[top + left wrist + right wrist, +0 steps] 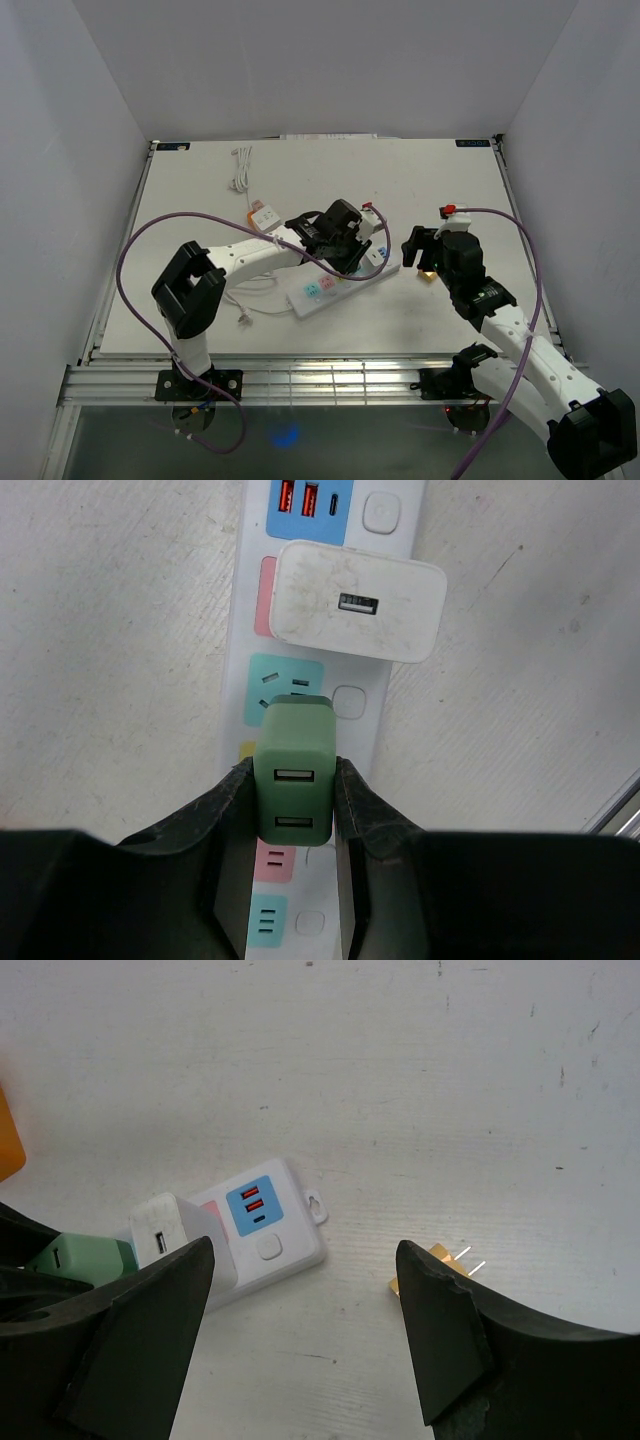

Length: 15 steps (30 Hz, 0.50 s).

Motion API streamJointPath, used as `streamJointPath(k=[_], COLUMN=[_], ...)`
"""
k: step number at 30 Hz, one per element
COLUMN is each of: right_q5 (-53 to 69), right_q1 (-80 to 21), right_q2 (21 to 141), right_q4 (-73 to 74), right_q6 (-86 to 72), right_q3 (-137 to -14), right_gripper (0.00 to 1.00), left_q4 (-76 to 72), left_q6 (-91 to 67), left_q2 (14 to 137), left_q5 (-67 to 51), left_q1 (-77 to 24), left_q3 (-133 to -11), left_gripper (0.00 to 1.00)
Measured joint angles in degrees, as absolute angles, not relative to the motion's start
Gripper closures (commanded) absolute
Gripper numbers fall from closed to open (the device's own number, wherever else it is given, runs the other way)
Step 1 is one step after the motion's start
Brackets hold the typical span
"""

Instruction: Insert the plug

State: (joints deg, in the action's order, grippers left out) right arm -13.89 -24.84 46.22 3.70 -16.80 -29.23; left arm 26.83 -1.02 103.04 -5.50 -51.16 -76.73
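Observation:
My left gripper (292,780) is shut on a green USB charger plug (294,770) and holds it over the white power strip (390,695), right at the teal socket (275,680). A white charger (357,600) sits plugged in one socket further along. In the top view the left gripper (340,238) is over the strip (320,290) at the table's middle. My right gripper (305,1310) is open and empty above the bare table, right of the strip's end (270,1220). A yellow plug (440,1263) with two prongs lies beside its right finger.
An orange-and-white adapter (263,216) and a coiled white cable (240,168) lie at the back left. A thin white cable (255,305) runs left of the strip. White walls enclose the table on three sides.

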Motion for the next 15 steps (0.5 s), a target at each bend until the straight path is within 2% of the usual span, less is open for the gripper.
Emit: streamJointPath(k=[15], right_q5=[-11.6], right_q1=[-23.5], right_q2=[45.6], right_q4=[3.6], right_q6=[-17.0], right_q3=[-29.2], right_gripper=[0.21], left_q4=[24.6], left_q6=[-0.8], left_q2=[103.7], left_q5=[-5.0], left_q1=[-51.2], left_q3=[-76.7], left_gripper=[1.00])
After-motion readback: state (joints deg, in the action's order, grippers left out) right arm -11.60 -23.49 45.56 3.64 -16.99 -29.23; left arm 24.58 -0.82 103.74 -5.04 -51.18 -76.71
